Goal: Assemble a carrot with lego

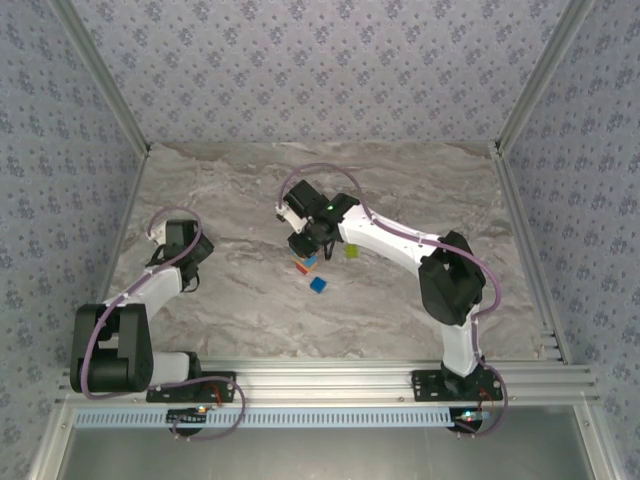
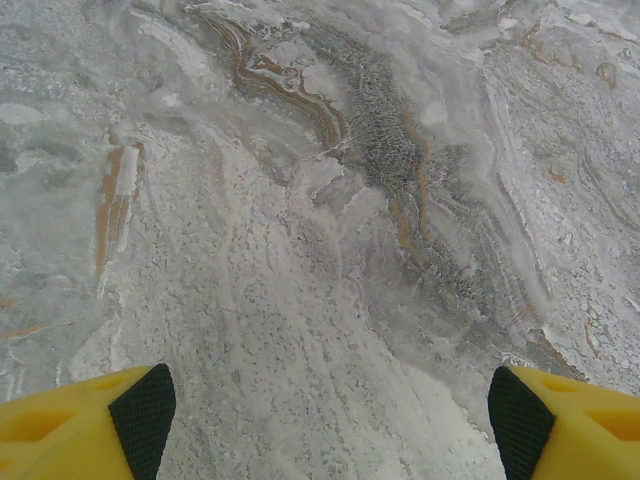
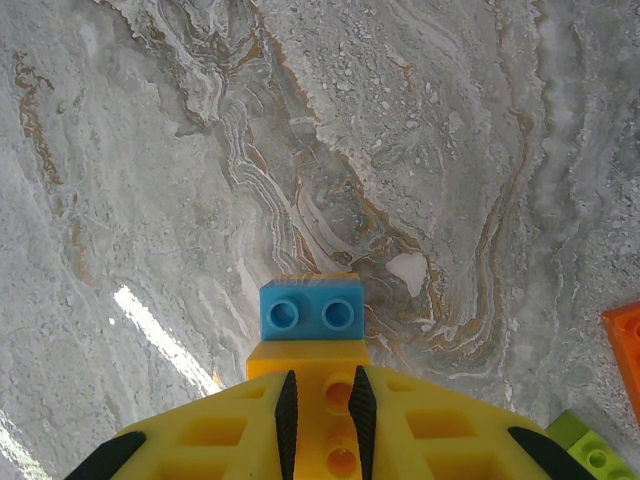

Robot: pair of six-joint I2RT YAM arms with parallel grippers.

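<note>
Yellow fingers (image 3: 200,440) clamping studded blue-orange carrot (image 3: 311,312), veined marble table (image 3: 150,150)

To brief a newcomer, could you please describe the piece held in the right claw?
On the grey marbled table, follow the right arm to its yellow claw near the middle. It pinches a small plastic stack: an orange-yellow brick on a blue one. The loose orange brick and lime-green brick nearby lie ungripped on the table.

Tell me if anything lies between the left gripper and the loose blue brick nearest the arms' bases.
Nothing visible. Only bare table lies between the open left gripper and that blue brick; the right gripper, shut on an orange-and-blue stack, sits beyond it.
</note>
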